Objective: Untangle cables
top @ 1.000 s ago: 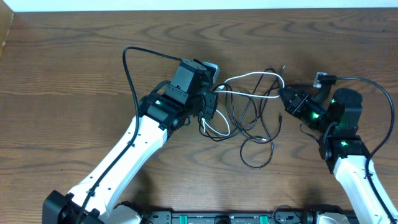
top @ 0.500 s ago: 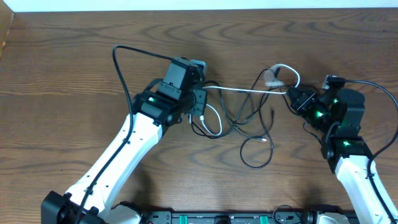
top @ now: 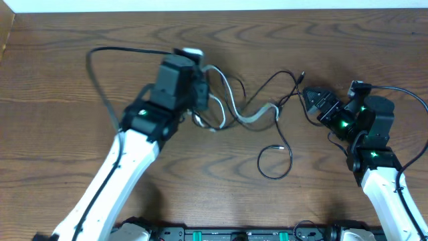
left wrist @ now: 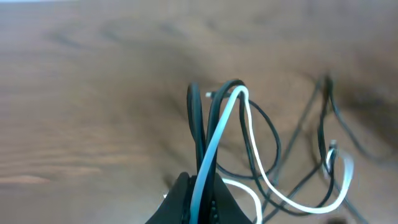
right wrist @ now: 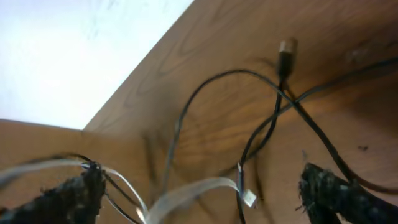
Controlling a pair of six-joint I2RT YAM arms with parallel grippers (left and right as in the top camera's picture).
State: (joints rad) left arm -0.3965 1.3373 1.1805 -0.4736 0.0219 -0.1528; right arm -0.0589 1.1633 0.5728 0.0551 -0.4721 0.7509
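Upper left of centre: left gripper [left wrist: 200, 198] is pinched tight on the white cable [left wrist: 214, 140] and some black strands, which arch out from its fingers. Centre: black cables [top: 277, 163] lie slack and crossing, with a loose loop lower down. Right: right gripper [top: 311, 100] is spread wide and grips nothing, a plug end [right wrist: 286, 47] just beyond. The cords look light, limp and slick, and likely to snag at crossings. Best hold is near a plug.

The cables [top: 257, 114] sprawled across the middle of the table [top: 53, 80] between the left gripper [top: 202, 94] and the right gripper [top: 309, 99] — loops and loose ends barring a straight pass. Bare wood lay along the far edge and far left; the left arm [top: 127, 161] and its thick black lead [top: 100, 60] crossed the near-left.
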